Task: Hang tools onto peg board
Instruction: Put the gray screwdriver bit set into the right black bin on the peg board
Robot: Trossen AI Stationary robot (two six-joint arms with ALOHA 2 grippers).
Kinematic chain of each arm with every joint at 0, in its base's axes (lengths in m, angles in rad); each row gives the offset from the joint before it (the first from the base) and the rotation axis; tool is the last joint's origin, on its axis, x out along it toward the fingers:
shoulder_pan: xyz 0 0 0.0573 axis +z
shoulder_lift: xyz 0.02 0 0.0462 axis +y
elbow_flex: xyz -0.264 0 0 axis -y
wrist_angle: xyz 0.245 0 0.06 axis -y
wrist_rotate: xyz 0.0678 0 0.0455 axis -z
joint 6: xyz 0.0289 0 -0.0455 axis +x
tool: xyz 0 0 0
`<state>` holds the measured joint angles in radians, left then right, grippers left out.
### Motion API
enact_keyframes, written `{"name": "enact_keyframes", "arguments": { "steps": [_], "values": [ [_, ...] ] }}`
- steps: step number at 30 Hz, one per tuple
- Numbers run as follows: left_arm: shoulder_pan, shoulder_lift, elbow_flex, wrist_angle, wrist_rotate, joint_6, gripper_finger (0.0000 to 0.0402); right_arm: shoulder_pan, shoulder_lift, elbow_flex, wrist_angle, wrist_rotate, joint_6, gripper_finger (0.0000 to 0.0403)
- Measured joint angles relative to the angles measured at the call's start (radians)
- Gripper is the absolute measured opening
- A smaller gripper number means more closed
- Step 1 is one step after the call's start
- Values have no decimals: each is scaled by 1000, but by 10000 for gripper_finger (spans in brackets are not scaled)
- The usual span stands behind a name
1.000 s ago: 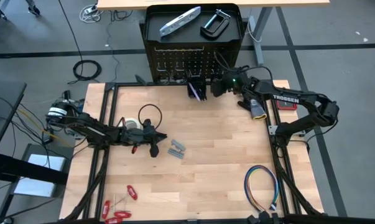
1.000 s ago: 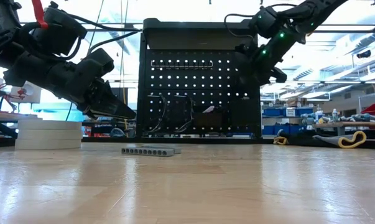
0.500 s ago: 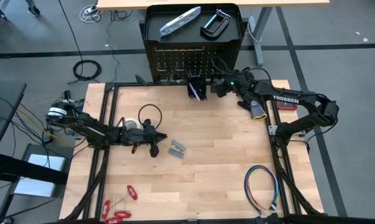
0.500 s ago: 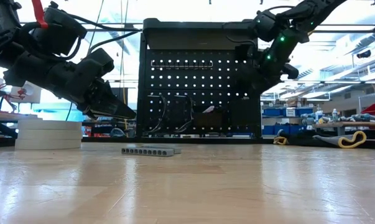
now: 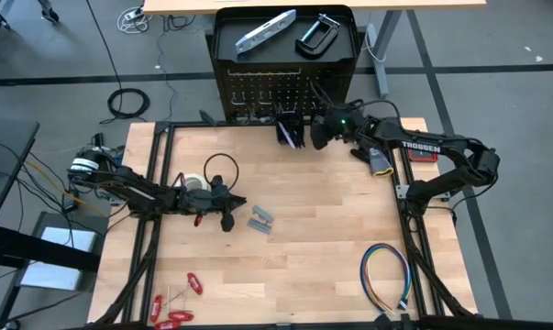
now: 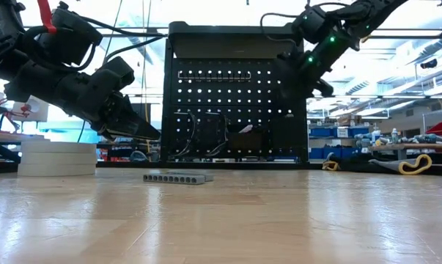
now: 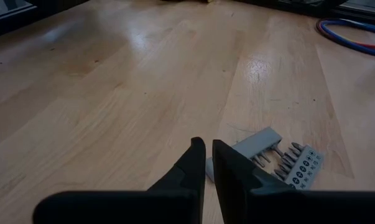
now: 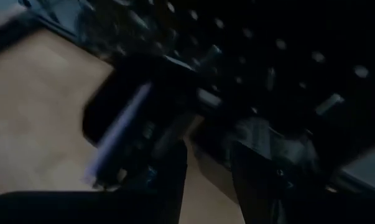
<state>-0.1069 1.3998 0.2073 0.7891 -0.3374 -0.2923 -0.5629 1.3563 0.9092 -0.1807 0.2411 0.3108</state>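
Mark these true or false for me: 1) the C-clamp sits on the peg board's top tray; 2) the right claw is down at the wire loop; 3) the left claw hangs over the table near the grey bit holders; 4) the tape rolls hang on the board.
1) True: the black C-clamp lies on the peg board top tray, beside the silver bar-shaped tool.
2) False: the right claw is up at the peg board's face; the multicoloured wire loop lies apart.
3) True: the left claw is beside the grey bit holders.
4) False: the white tape rolls lie on the table.
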Motion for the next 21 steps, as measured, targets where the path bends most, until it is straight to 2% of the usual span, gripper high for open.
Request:
{"name": "enact_keyframes", "arguments": {
  "steps": [2,7,10,17,21],
  "values": [
    [0,0,0,0,0,0,35,1,0,0,11,34,0,133],
    [0,0,0,-1,0,0,35,-1,15,0,-94,254,-4,132],
    [0,0,0,-1,0,-1,35,-2,49,0,-124,313,-17,132],
    [0,0,0,-1,0,0,35,15,95,0,-58,281,-26,133],
    [0,0,0,-2,0,1,35,32,92,0,-20,166,-18,133]
  ]
}}
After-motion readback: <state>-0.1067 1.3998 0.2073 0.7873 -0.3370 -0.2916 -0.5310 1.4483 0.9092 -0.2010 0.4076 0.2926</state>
